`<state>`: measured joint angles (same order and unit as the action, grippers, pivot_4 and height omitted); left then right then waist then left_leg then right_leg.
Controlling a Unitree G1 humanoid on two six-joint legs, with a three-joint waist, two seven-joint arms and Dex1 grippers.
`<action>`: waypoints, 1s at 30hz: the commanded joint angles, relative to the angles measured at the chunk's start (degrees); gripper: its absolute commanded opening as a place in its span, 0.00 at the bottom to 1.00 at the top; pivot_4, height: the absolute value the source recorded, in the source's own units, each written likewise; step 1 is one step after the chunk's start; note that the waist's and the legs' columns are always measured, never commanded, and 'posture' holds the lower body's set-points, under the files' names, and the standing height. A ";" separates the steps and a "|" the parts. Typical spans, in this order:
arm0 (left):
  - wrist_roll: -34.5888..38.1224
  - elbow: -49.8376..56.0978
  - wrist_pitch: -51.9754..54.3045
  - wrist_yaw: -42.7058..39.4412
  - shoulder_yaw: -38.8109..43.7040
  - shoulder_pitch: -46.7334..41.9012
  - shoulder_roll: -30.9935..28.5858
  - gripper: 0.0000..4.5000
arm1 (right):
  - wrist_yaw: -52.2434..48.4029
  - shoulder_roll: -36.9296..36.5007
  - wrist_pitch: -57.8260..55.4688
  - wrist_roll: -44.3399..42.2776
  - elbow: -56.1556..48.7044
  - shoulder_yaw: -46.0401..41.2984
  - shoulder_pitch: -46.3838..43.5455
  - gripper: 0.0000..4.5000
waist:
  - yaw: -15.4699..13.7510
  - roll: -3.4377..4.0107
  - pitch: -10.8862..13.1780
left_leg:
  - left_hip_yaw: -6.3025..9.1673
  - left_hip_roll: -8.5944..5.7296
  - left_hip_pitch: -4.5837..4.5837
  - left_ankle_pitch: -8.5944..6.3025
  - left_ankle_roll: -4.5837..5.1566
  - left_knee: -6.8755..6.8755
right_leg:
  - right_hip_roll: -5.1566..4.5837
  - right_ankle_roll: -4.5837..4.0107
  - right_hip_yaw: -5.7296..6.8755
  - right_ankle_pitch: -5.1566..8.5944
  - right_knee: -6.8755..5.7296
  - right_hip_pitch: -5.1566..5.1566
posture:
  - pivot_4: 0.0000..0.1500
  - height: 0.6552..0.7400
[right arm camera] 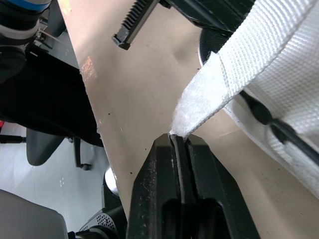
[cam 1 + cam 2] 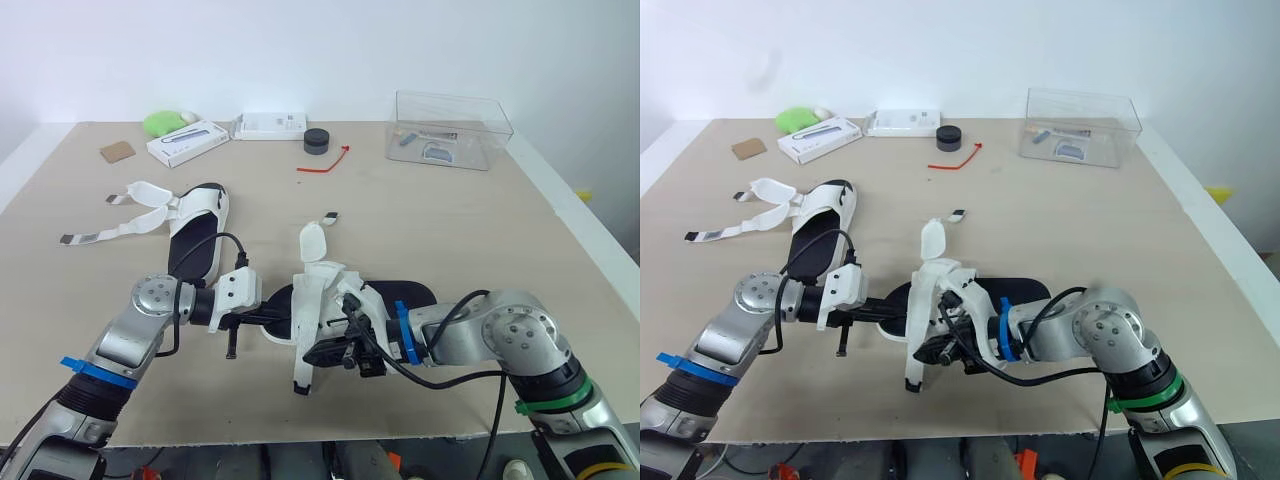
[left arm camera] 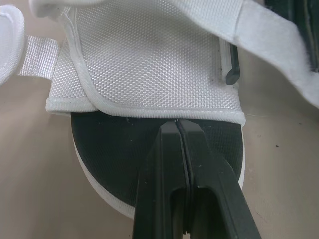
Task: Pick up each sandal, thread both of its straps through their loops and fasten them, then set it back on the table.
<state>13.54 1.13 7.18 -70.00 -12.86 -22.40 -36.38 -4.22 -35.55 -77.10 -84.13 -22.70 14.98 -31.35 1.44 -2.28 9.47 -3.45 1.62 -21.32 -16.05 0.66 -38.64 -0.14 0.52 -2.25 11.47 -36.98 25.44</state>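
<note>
- Near sandal (image 2: pixel 318 295): on table (image 2: pixel 480 230), well away from clear box (image 2: pixel 450 130), toward robot and to robot's L of it. White upper, black sole (image 3: pixel 119 149).
- L gripper (image 3: pixel 177 127): fingers pressed tight together, no gap. Tips lie over the black sole and touch hem of white upper. Can't tell if any fabric is caught between them.
- R gripper (image 1: pixel 179 138): closed narrow, pinching end of white strap (image 1: pixel 234 64). Strap runs up from fingertips to sandal's upper.
- Both grippers sit at the near sandal, so both far from clear box on robot's side of it.
- 2nd sandal (image 2: pixel 195 235): flat on table, far to robot's L of clear box and somewhat nearer robot. Its loose straps (image 2: pixel 130 215) are spread out on side away from box.
- Black puck (image 2: pixel 317 140): L of clear box, about level w/ it.
- Red tie (image 2: pixel 325 163): L of clear box, just beside puck on robot's side.
- White packet (image 2: pixel 268 125), white-blue box (image 2: pixel 187 142), green item (image 2: pixel 162 122), brown card (image 2: pixel 117 151): in a rough row further L of clear box, card farthest.
</note>
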 commanded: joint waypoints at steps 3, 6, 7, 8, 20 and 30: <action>-0.30 -0.31 -1.10 0.20 0.69 -0.77 -0.05 0.00 | 0.62 -0.84 0.10 -6.10 0.97 -3.59 -1.13 0.00 | 0.00 0.00 0.00 | 0.00 0.00 0.00 0.00 0.00 0.00 | 0.00 0.00 0.00 0.00 0.00 0.00 | 1.00 1.00; -0.29 -0.55 -1.18 0.28 0.59 -0.94 0.14 0.00 | 1.53 -3.42 0.97 -12.63 6.07 -6.41 -4.32 0.00 | 0.04 -0.01 0.01 | -0.02 -0.02 0.00 0.00 0.00 0.00 | 0.01 0.02 -0.01 -0.01 0.00 0.00 | 1.00 1.00; -0.31 -0.71 -1.27 0.26 0.54 -1.05 0.21 0.00 | 1.36 -4.37 0.76 -13.73 7.41 -6.82 -5.76 0.00 | 0.06 -0.01 0.01 | -0.05 -0.03 0.01 0.00 0.00 -0.01 | 0.01 0.04 -0.03 -0.03 0.01 0.00 | 1.00 1.00; -0.40 -0.92 -1.43 0.24 0.46 -1.16 0.28 0.00 | 0.90 -5.27 0.32 -14.56 8.69 -7.10 -7.36 0.00 | 0.10 -0.01 0.01 | -0.06 -0.03 0.00 0.00 0.01 -0.01 | 0.01 0.05 -0.04 -0.04 0.01 0.00 | 1.00 1.00; -1.13 -3.10 -2.99 0.56 0.30 -2.09 1.81 0.00 | -12.00 -8.33 -9.12 -2.81 26.69 -6.91 -23.62 0.00 | -0.01 -0.01 0.01 | 0.01 -0.02 -0.17 -0.08 0.14 0.00 | -0.06 0.00 0.04 -0.04 0.16 0.04 | 1.00 1.00; -1.13 -1.84 -2.91 0.91 0.44 -0.72 1.51 0.00 | -17.40 -6.99 -15.40 0.30 29.41 -8.69 -24.29 0.00 | -0.01 -0.01 0.01 | 0.00 -0.04 -0.22 -0.17 0.30 0.00 | -0.08 -0.20 0.05 -0.16 0.24 0.06 | 1.00 1.00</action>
<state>12.86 -1.58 4.74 -69.47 -12.96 -23.50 -34.52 -20.43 -42.20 -91.80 -83.78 6.32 8.05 -54.23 1.43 -2.29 9.48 -3.44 1.59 -21.54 -16.23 0.96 -38.64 -0.23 0.31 -2.20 11.30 -36.75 25.50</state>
